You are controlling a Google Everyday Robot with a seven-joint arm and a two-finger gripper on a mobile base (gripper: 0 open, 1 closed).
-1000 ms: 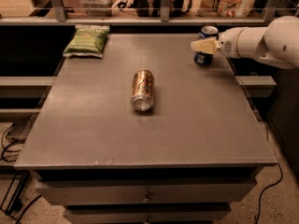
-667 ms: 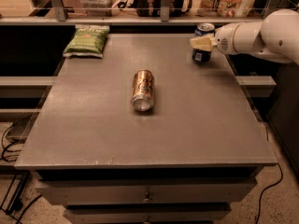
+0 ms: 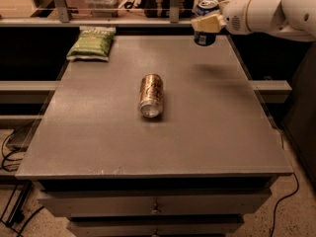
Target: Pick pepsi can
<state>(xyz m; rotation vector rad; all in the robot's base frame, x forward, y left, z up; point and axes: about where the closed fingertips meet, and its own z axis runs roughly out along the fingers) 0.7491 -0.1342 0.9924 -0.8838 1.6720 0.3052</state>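
Since a second ago the cream-coloured fingers (image 3: 208,22) have risen and drawn slightly inward with their load: the dark blue pepsi can (image 3: 203,37) with the silver top, which stood on the far right corner of the bench, now hangs clear of it, and a soft shadow (image 3: 213,70) lies on the surface beneath. The fingers are closed around the can's middle, one pad across its front face, and the can looks upright or nearly so. They belong to the gripper (image 3: 204,23), which sits above the bench's far right corner at the end of a thick white arm (image 3: 266,11) reaching in from the right edge. Out from there spreads the flat grey bench (image 3: 148,152). Near its middle, well apart from the gripper, a brown-gold metal can (image 3: 150,95) lies on its side, one end toward the camera. A green crinkled snack bag (image 3: 92,42) rests at the far left corner. The grasp seems made and the lift under way. The hold is a narrow band on a smooth round wall, so a quick swing of the arm could let the can slip or twist between the pads and drop. The rail along the back edge stands close behind it and could be clipped if the arm drifts backward. Counted: two cans, one blue and held, one brown-gold and lying; one bag; one arm with one gripper.
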